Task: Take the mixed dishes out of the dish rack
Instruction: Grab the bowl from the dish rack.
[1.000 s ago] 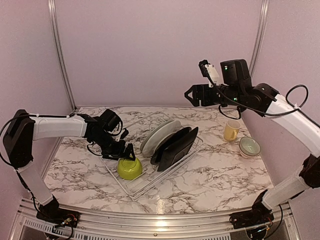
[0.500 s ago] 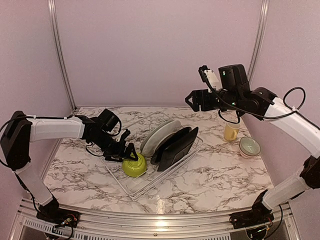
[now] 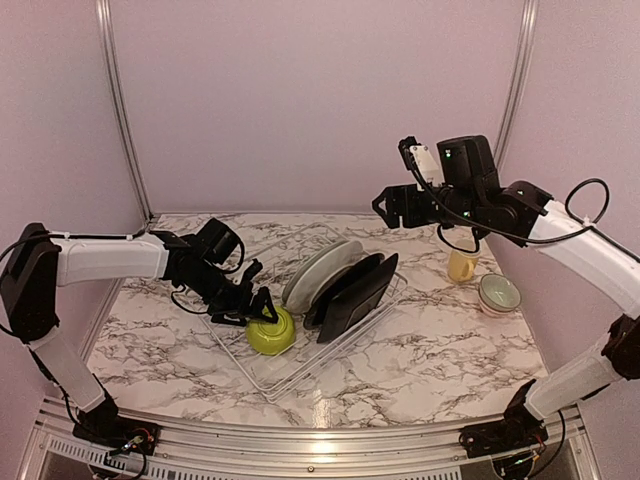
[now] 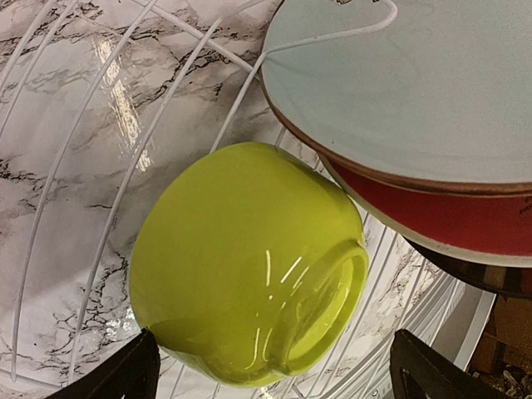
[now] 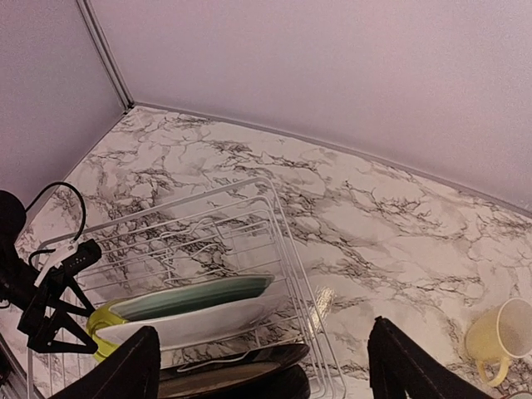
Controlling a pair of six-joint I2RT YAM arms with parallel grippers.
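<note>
lime-green bowl (image 3: 272,333) still bottom-up, shifted slightly right, left gripper (image 3: 258,308) advanced right with it, right gripper (image 3: 388,207) a little lower, its arm now overlapping pale yellow mug (image 3: 461,266)

A white marble-patterned surface (image 3: 440,350) with dark grey veins forms the floor of a small booth. Plain pale pink walls close it in: a back wall (image 3: 320,100), a left wall (image 3: 50,120) and a right wall (image 3: 590,90). Thin metal strips (image 3: 123,110) run up the two far corners. A metal rail (image 3: 300,446) borders the near edge, and a bright glare (image 3: 322,405) sits on the glossy surface just beside it.
</note>
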